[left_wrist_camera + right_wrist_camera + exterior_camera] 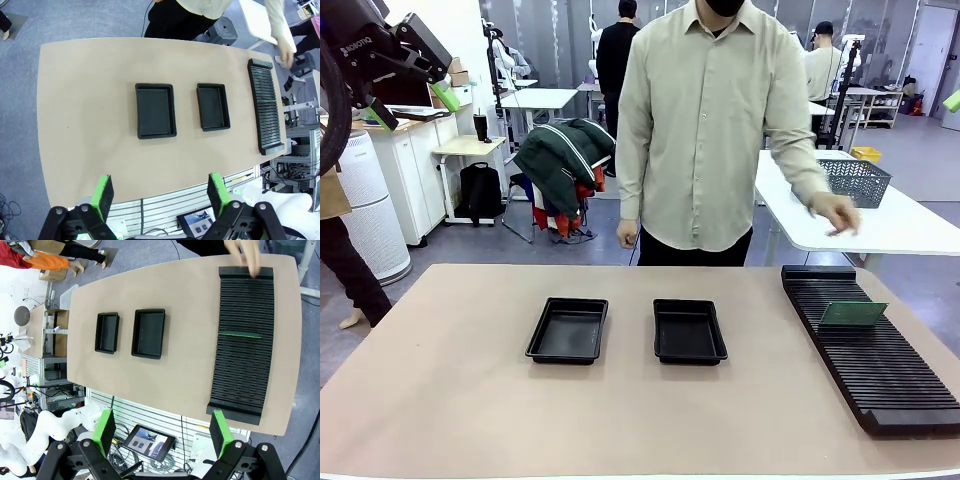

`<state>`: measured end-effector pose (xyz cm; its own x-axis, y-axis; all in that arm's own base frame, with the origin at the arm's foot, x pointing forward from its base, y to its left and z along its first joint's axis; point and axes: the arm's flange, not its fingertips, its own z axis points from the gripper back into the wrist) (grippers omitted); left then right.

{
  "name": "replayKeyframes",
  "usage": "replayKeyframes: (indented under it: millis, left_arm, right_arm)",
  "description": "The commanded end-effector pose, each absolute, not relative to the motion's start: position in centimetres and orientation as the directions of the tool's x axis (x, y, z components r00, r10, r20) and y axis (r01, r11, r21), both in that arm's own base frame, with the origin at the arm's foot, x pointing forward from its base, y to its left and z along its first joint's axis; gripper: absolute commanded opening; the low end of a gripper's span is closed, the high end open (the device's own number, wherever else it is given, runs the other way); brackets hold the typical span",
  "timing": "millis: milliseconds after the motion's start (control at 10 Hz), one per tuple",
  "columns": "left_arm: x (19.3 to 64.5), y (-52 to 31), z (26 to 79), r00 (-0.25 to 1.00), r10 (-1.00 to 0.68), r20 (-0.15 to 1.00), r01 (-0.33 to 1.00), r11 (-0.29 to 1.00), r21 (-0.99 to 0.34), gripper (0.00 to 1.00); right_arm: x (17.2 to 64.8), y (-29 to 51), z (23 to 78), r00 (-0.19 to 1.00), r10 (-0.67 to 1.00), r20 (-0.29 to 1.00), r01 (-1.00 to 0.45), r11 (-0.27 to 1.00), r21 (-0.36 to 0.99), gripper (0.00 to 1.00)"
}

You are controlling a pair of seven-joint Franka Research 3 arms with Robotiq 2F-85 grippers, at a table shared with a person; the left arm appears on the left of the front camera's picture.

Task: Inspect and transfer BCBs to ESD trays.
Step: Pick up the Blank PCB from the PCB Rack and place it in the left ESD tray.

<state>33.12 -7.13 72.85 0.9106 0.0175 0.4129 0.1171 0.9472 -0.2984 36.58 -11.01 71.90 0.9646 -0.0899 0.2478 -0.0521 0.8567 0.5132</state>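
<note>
BCB (853, 314) bottom edge inside rack (890, 380) slot

Tan surface (450, 400), rounded corners. Three things sit directly on it. Left ESD tray (568, 330) is just left of centre and right ESD tray (689, 331) about centre, side by side with a gap between them, long sides running near-to-far. Long black slotted rack (876, 350) lies along the right edge, well apart from both trays.
</note>
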Motion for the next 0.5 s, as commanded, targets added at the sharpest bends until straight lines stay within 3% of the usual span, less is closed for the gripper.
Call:
replayKeyframes:
  millis: [0, 200, 400]
  left_arm:
    - [33.1, -7.1, 72.9, 0.911, 0.019, 0.412, 0.116, 0.947, -0.299, 1.00]
    - [33.1, -7.1, 72.9, 0.911, 0.019, 0.412, 0.116, 0.947, -0.299, 1.00]
    - [33.1, -7.1, 72.9, 0.911, 0.019, 0.412, 0.116, 0.947, -0.299, 1.00]
  right_arm:
    - [36.7, -11.0, 71.9, 0.964, -0.085, 0.253, -0.059, 0.855, 0.515, 1.00]
    - [36.6, -11.0, 71.9, 0.965, -0.090, 0.248, -0.052, 0.857, 0.513, 1.00]
    - [35.1, -10.0, 73.6, 0.938, 0.072, 0.338, -0.194, 0.919, 0.342, 1.00]
